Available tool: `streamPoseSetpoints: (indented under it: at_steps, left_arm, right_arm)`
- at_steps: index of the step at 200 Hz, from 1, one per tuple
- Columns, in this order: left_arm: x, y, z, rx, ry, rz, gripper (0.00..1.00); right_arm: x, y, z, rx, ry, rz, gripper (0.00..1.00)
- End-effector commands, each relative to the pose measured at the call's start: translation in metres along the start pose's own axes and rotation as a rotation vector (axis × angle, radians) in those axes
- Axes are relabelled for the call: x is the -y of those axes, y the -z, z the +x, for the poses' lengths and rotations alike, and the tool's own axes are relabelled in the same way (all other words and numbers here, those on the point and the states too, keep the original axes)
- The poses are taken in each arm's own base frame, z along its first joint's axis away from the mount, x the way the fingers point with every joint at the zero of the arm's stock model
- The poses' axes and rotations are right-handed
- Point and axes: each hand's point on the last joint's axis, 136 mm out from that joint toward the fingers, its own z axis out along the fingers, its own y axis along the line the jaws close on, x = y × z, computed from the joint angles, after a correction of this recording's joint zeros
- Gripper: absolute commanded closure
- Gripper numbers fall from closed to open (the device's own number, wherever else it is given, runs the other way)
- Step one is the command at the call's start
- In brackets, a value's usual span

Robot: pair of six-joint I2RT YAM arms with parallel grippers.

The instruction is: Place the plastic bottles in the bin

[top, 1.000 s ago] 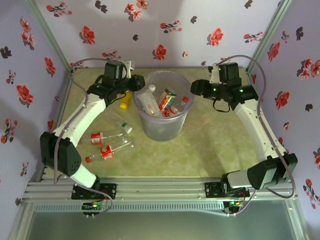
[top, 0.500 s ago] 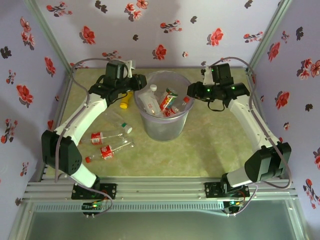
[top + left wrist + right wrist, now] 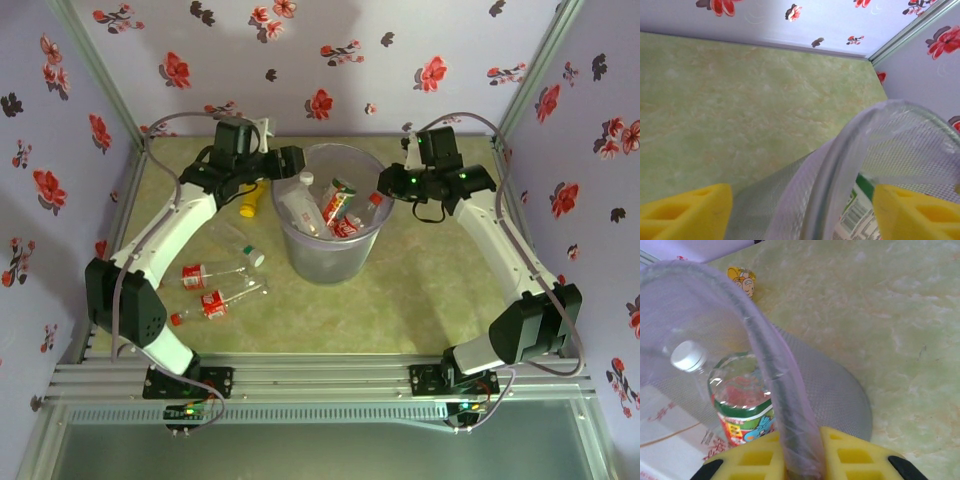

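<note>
While the right gripper (image 3: 800, 456) pinches the bin (image 3: 322, 256) by its rim, the open left gripper (image 3: 800, 212) should lift clear and fetch plastic bottles (image 3: 213, 271) left of the bin.

Green table (image 3: 430, 290), bin (image 3: 322, 262), loose bottles (image 3: 210, 272)

The bin (image 3: 325, 252) blocks the middle of the counter (image 3: 430, 300); the left gripper (image 3: 293, 163) straddles its left rim, jaws apart; the right gripper (image 3: 385, 183) pinches its right rim; loose bottles (image 3: 215, 272) clutter the near-left; the near-right stretch and front strip lie bare; the bin's mouth is free from above.
</note>
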Motion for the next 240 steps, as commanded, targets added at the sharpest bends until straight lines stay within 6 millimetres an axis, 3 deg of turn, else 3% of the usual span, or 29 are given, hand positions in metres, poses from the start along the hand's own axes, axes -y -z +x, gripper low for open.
streamPoseSetpoints:
  at_steps: [1, 13, 52, 71, 99, 135, 157, 179, 214, 240]
  left_arm:
    - [0.015, 0.008, -0.012, 0.004, -0.049, 0.024, 0.09]
    - [0.017, 0.012, -0.015, 0.006, -0.063, 0.028, 0.0]
    - [0.028, 0.034, -0.038, 0.064, -0.093, 0.049, 0.0]
    - [0.02, 0.05, -0.053, 0.103, -0.108, 0.016, 0.0]
    - [-0.023, 0.072, -0.064, 0.148, -0.11, -0.136, 0.0]
    - [-0.098, 0.084, -0.051, 0.142, -0.029, -0.325, 0.01]
    - [-0.136, 0.073, -0.041, 0.109, 0.007, -0.398, 0.01]
    - [-0.163, 0.045, -0.028, 0.035, 0.015, -0.432, 0.0]
    - [-0.189, -0.001, -0.017, -0.052, 0.016, -0.441, 0.0]
    - [-0.203, -0.023, -0.01, -0.101, 0.016, -0.446, 0.0]
  right_arm:
    - [-0.006, 0.006, 0.005, -0.001, 0.016, 0.038, 0.81]
    - [-0.011, 0.007, 0.006, 0.005, 0.016, 0.046, 0.81]
    - [-0.009, 0.014, 0.003, 0.028, 0.018, 0.13, 0.85]
    - [-0.007, 0.017, 0.0, 0.038, 0.01, 0.155, 0.86]
    - [-0.007, 0.018, -0.002, 0.048, -0.009, 0.157, 0.86]
    - [-0.008, 0.018, -0.003, 0.054, -0.016, 0.153, 0.84]
    - [-0.008, 0.017, -0.002, 0.05, -0.02, 0.15, 0.83]
    - [-0.01, 0.016, -0.001, 0.047, -0.028, 0.135, 0.79]
    - [-0.011, 0.016, 0.001, 0.048, -0.042, 0.127, 0.62]
    - [-0.009, 0.014, 0.003, 0.043, -0.045, 0.131, 0.52]
